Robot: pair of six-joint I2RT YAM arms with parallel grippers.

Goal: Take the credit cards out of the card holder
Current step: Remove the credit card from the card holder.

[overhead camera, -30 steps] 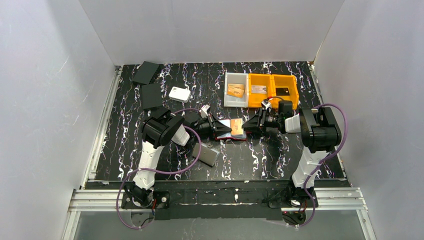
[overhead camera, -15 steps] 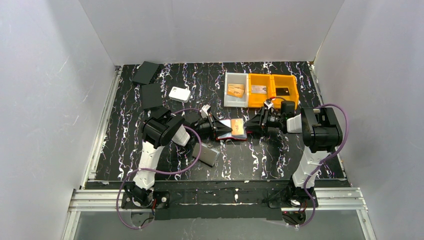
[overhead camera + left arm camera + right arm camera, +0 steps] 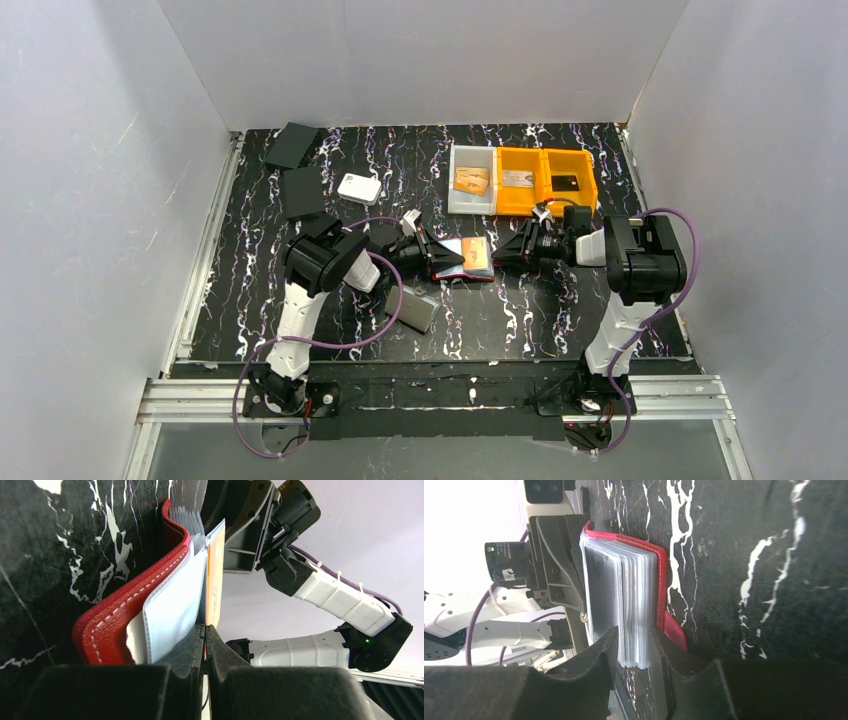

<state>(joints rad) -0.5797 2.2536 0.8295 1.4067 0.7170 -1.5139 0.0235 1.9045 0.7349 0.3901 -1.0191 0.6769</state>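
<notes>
The card holder (image 3: 466, 260) is found lying open at mid-table, between the two arms; its left side is clamped by the left gripper (image 3: 432, 258), whose fingers are pressed together on a clear sleeve edge, and that hold has not been altered over the last second; the right gripper (image 3: 503, 254) has been drawn back a little to the right since a second ago, yet it has not been taken clear; in the right wrist view its jaws are set apart on either side of the fanned sleeve pages (image 3: 634, 610), and whether the bundle is actually squeezed cannot be told; an orange card (image 3: 215, 575) is still seen tucked in a sleeve just beyond the left fingers, so nothing has been extracted in this stretch; a re-grip is judged to be under way rather than a pull; credit cards (image 3: 471, 180) are already laid in the bins (image 3: 545, 151) at the far right; a single page must be isolated next, or the whole stack may be dragged.
</notes>
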